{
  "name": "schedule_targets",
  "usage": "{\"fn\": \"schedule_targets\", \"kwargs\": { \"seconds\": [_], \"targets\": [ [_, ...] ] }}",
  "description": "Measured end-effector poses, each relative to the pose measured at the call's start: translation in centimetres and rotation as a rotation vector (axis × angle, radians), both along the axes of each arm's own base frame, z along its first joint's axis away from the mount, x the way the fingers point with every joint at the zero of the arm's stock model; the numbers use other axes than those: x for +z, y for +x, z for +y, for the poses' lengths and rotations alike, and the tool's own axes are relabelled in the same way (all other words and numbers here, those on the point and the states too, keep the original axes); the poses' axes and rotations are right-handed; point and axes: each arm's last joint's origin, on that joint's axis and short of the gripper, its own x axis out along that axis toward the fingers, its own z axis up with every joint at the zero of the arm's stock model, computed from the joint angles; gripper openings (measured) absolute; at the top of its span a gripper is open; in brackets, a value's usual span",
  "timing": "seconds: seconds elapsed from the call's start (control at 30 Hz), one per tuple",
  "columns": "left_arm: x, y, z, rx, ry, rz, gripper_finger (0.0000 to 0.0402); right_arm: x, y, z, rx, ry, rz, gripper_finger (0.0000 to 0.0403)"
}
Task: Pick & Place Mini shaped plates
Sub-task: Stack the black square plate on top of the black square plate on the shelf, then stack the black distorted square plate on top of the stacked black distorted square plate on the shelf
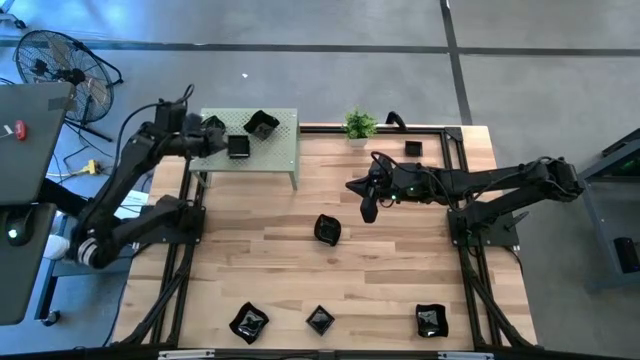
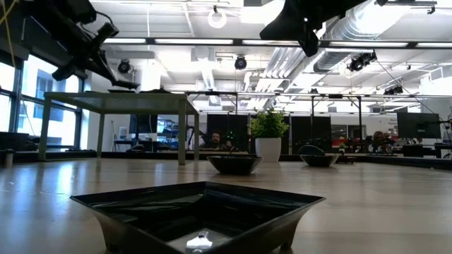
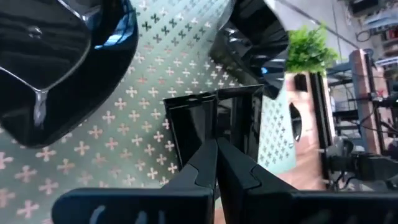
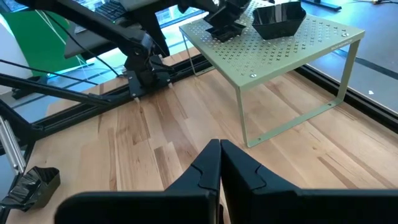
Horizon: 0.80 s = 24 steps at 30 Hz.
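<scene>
Eight small black plates show from above, and the green perforated shelf point(image 1: 270, 152) at the far left of the table point(image 1: 400, 270) serves as the landmark. Three plates sit on top of the shelf: a tilted square one point(image 1: 261, 125) near its middle, a smaller square one point(image 1: 238, 146) toward its left end, and a third point(image 1: 212, 124) at the left edge, partly hidden under the left arm. The left hand point(image 1: 213, 140) hovers over that left end of the shelf, its fingers point(image 3: 205, 168) pressed together with nothing between them, their tips just above the small square plate point(image 3: 214, 124).

Off the shelf, one plate point(image 1: 327, 229) lies on the table just in front of the shelf's right end. Three more line the near edge of the table, well apart from the shelf: a wavy one point(image 1: 248, 322), a small one point(image 1: 320, 320) and a squarish one point(image 1: 431, 321). Another plate point(image 1: 413, 148) rests at the far edge, to the right of the shelf, beyond a small potted plant point(image 1: 360, 125) that stands just beside the shelf's right end.

The right hand point(image 1: 367, 210) hangs in the air to the right of the shelf, above bare wood, fingers point(image 4: 211, 165) closed together and empty, pointing toward the shelf.
</scene>
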Motion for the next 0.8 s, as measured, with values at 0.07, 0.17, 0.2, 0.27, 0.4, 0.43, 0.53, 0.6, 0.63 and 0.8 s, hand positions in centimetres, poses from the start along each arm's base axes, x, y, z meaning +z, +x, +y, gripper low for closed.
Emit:
{"fn": "schedule_targets", "kwargs": {
  "seconds": [0.07,0.17,0.2,0.27,0.4,0.43,0.53,0.6,0.63,0.8],
  "targets": [
    [-0.27,-0.07,0.46,0.0,-0.018,0.006,0.0,0.0,0.0,0.0,0.0,0.001,0.0,0.0003],
    [-0.49,-0.08,0.87,-0.018,-0.037,-0.007,0.0,0.0,0.0,0.0,-0.003,0.008,-0.002,0.0007],
    [-0.51,-0.11,0.93,-0.017,-0.039,-0.008,0.0,0.0,0.0,0.0,-0.003,0.009,-0.002,0.0008],
    [-0.5,-0.11,0.92,-0.018,-0.038,-0.009,0.0,0.0,0.0,0.0,-0.004,0.01,-0.002,0.0008],
    [-0.51,-0.08,0.87,-0.026,-0.045,-0.017,0.0005,0.0,0.0,0.0,-0.003,0.009,-0.002,0.0005],
    [-0.49,-0.07,0.86,-0.028,-0.046,-0.02,0.0008,0.0,0.0,0.0,-0.003,0.009,-0.002,0.0005],
    [-0.5,-0.06,0.85,-0.029,-0.046,-0.02,0.0021,0.0,0.0,0.0,-0.003,0.007,-0.002,0.0006],
    [-0.5,-0.06,0.86,-0.029,-0.046,-0.02,0.0033,0.0,0.0,0.0,-0.003,0.007,-0.002,0.0007],
    [-0.5,-0.06,0.86,-0.029,-0.046,-0.02,0.0039,0.0,0.0,0.0,-0.003,0.007,-0.002,0.0007],
    [-0.49,-0.06,0.86,-0.028,-0.045,-0.02,0.0067,0.0,0.0,0.0,-0.003,0.007,-0.002,0.0007]
  ]
}}
